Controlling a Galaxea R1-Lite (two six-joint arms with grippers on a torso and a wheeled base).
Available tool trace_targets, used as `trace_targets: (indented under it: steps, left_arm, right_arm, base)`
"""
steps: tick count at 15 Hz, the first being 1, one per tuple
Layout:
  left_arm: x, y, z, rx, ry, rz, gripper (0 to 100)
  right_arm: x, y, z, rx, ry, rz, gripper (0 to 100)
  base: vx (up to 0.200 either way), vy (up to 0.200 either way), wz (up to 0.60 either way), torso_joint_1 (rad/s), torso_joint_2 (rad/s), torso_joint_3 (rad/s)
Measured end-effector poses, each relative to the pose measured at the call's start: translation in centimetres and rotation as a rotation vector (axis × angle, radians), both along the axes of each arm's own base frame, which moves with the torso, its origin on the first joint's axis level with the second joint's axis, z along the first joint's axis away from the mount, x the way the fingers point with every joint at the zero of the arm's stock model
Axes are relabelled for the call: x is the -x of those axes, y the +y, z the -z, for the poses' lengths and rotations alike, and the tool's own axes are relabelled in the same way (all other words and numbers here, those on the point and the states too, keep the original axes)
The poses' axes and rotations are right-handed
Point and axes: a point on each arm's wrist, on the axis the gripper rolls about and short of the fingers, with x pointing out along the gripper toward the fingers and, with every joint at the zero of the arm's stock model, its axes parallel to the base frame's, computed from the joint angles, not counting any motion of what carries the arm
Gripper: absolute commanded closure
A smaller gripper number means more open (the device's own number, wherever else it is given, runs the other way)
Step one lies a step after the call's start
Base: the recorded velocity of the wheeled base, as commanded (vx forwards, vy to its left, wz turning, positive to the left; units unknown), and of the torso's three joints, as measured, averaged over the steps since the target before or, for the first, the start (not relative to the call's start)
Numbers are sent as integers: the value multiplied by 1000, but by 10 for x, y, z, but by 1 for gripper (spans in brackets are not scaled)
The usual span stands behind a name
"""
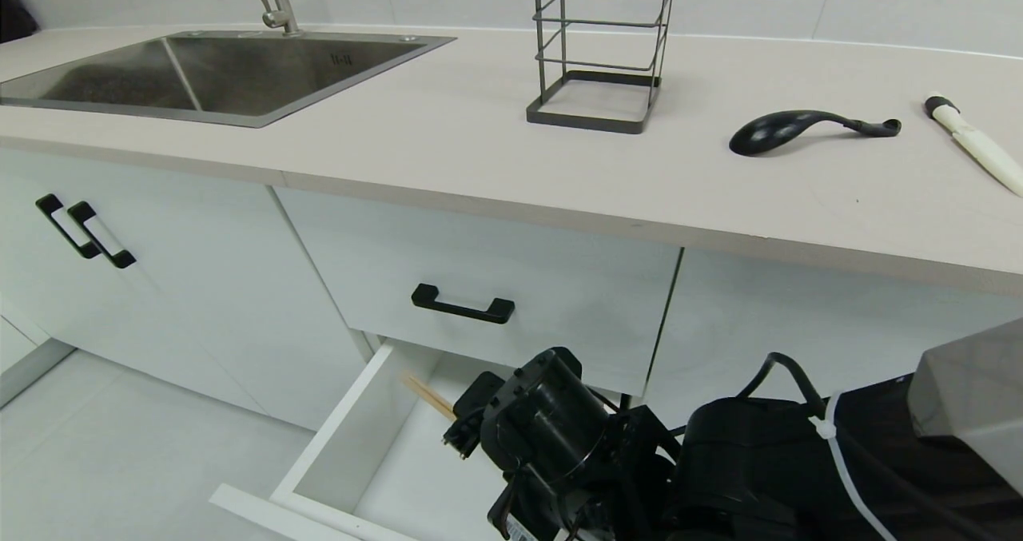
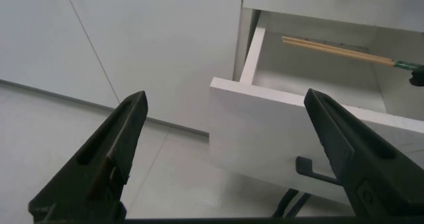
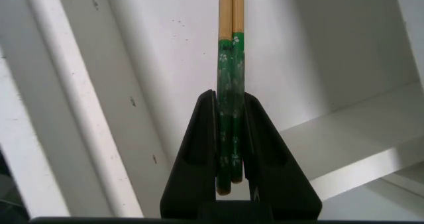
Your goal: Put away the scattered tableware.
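My right gripper is pinched tight on a pair of chopsticks, gripping their green patterned ends while the bare wooden lengths stick out past the fingertips. In the head view I see the right gripper low inside the open drawer, with the chopsticks pointing from it toward ten o'clock, over the drawer's white floor and near its left wall.

My left gripper is spread wide and holds nothing. It hangs outside the drawer, facing the drawer's front panel. Past that panel the chopsticks show near the back of the drawer.

In the head view, working out from the right gripper: at twelve o'clock, a closed drawer with a black handle sits just above the open one. Farther up lies the pale countertop. On it, a dark wire rack stands upright at about one o'clock. A black spoon lies between one and two o'clock, and a cream utensil with a black tip lies just beyond it at two o'clock. A steel sink with its tap is at eleven o'clock. Two black cabinet door handles are at ten o'clock.
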Motion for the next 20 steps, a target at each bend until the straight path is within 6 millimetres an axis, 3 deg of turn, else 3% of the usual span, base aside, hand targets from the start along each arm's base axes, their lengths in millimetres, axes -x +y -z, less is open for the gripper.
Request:
trace_targets:
  steps: [8, 20]
  left_arm:
    - [0, 0, 0, 0, 0, -1, 0]
    - [0, 0, 0, 0, 0, 0, 0]
  right_arm:
    - [-23, 7, 13, 19, -16, 74, 100]
    - [-45, 28, 49, 71, 10, 90, 100]
  base:
    - [0, 0, 0, 0, 0, 0]
    - [0, 0, 0, 0, 0, 0]
